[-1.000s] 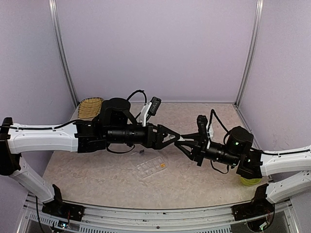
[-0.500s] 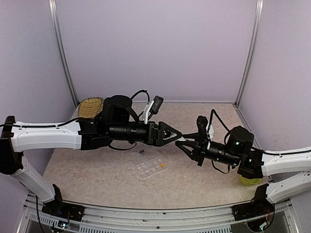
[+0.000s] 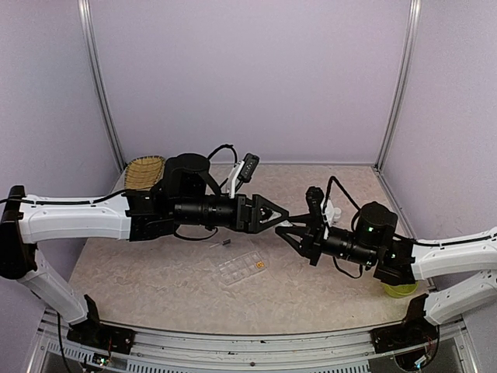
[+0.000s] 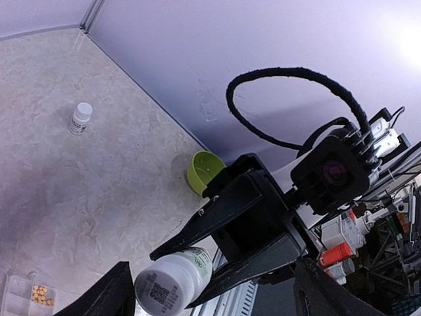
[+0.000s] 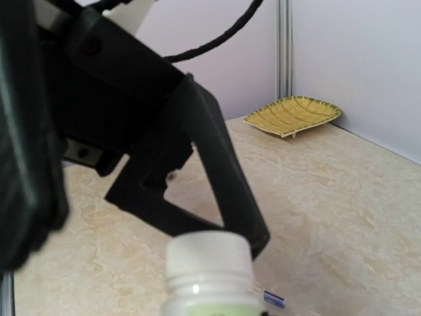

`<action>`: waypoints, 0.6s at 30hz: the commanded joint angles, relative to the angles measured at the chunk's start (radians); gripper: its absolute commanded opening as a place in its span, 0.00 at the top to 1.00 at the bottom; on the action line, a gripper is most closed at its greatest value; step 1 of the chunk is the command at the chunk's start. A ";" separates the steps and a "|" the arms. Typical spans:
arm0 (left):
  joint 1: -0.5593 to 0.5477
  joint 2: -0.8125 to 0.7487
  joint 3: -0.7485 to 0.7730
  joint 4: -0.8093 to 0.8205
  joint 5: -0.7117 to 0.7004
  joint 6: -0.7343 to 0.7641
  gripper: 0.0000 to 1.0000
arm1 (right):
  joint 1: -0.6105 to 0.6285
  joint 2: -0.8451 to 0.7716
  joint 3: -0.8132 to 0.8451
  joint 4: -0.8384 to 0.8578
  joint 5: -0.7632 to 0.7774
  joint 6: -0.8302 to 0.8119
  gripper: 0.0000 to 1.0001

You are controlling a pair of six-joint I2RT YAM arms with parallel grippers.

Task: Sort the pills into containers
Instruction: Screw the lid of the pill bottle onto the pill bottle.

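Note:
My right gripper (image 3: 283, 230) is shut on a small white bottle (image 4: 174, 280), held in the air with one end toward my left gripper (image 3: 279, 214). The bottle's white cap also shows in the right wrist view (image 5: 209, 260). My left gripper is open, its fingers wide apart either side of the bottle and not touching it. The clear organizer box (image 3: 242, 269) lies on the table below, with orange-yellow pills (image 3: 260, 266) in one cell. They also show in the left wrist view (image 4: 41, 294). A dark capsule (image 3: 225, 243) lies loose beside the box.
A second white bottle (image 4: 81, 118) stands on the table. A yellow-green bowl (image 3: 398, 290) sits at the right near my right arm. A woven yellow basket (image 3: 144, 172) sits at the back left corner. Walls enclose the table on three sides.
My left gripper stayed about where it was. My right gripper, holding the bottle, barely moved, and the two grippers still meet tip to tip.

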 commanded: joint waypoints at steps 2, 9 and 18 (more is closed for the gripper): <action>-0.019 -0.009 -0.009 0.107 0.074 0.007 0.20 | 0.016 0.061 0.045 -0.001 0.004 0.018 1.00; -0.037 -0.027 -0.015 0.141 0.100 0.023 0.20 | 0.047 0.119 0.072 0.026 0.001 0.020 1.00; -0.013 -0.089 -0.057 0.104 0.024 0.027 0.20 | 0.055 0.063 0.037 0.032 -0.014 0.002 1.00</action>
